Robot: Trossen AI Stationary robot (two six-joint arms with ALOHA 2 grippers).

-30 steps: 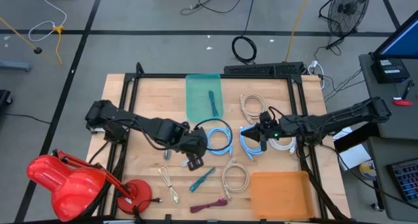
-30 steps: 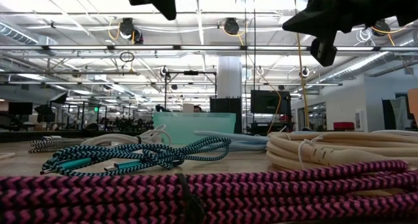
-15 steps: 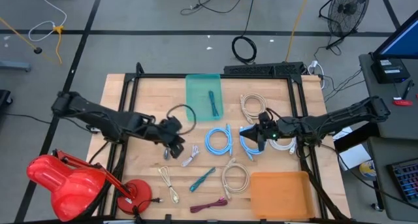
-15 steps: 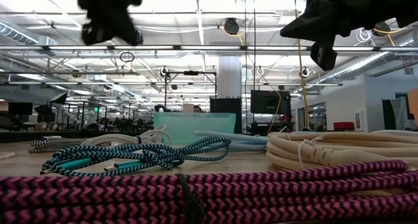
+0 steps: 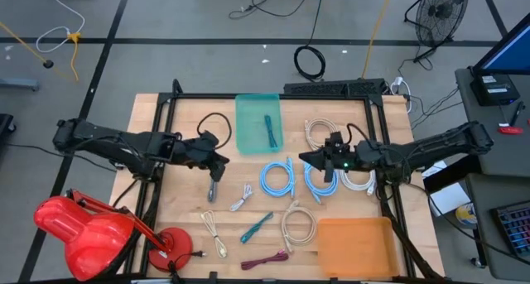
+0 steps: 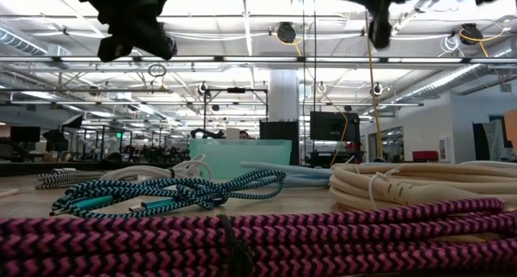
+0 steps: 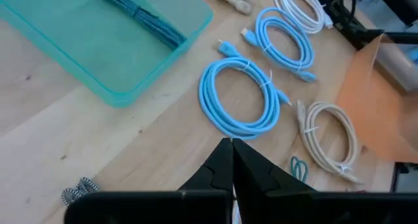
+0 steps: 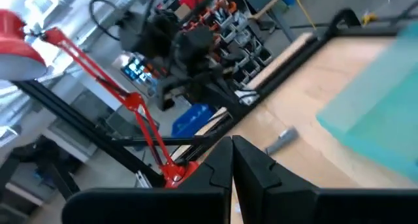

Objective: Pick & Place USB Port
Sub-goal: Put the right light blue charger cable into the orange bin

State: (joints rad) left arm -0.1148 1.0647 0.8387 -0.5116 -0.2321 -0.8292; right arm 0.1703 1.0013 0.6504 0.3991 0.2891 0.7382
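The wooden surface (image 5: 186, 197) is strewn with coiled cables; a teal tray (image 5: 258, 123) sits at 12 o'clock. Both pincers, left (image 7: 231, 160) and right (image 8: 232, 153), are seen pressed closed, empty.

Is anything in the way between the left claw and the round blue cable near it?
No, nothing visible. Only bare table lies between the left gripper and the light blue cable coil. The small striped cable lies off to one side.

Grey floor (image 5: 182, 19) with dark tape lines surrounds the wooden desk (image 5: 190, 110). Pedestal fan (image 5: 439, 15) and coiled black cable (image 5: 310, 62) on the floor. Open hall behind, with ceiling lights (image 6: 287, 31) and white pillar (image 6: 284, 95).
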